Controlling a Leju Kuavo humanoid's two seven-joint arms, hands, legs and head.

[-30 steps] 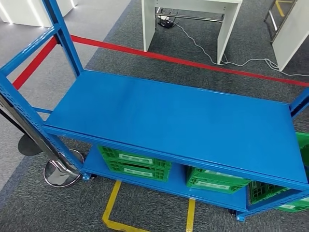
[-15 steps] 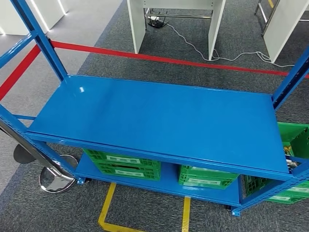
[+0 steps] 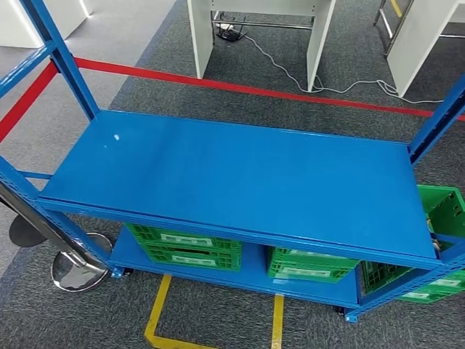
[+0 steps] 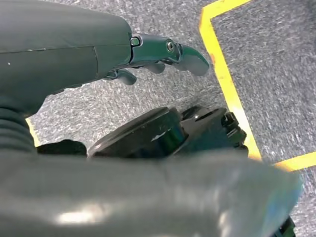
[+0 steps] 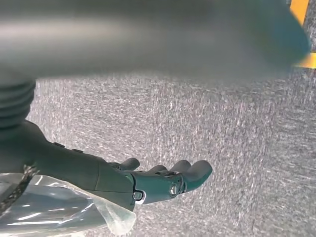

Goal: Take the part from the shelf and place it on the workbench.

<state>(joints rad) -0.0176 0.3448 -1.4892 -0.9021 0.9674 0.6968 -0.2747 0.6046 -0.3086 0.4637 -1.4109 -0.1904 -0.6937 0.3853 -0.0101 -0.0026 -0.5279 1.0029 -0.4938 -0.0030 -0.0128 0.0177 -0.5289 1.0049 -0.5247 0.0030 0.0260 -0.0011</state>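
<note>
A blue metal shelf (image 3: 247, 174) stands in front of me in the head view, its wide top board bare. On its lower board sit green plastic crates (image 3: 184, 246) (image 3: 307, 263), and a third green crate (image 3: 439, 211) sits at the right end. Something small lies at that crate's edge, too small to identify. My left hand (image 4: 111, 49) hangs over grey carpet with fingers stretched out and nothing in them. My right hand (image 5: 149, 180) also hangs over the carpet, fingers extended and holding nothing.
A red barrier belt (image 3: 247, 87) runs behind the shelf, with a chrome stanchion base (image 3: 74, 269) at its left front corner. White desk legs (image 3: 200, 36) and floor cables (image 3: 340, 87) lie beyond. Yellow floor tape (image 3: 156, 320) marks the carpet in front.
The whole picture has shifted, so the camera has moved: the shelf now sits more centred and its right post and end crate show more fully. Nothing on the shelf has moved.
</note>
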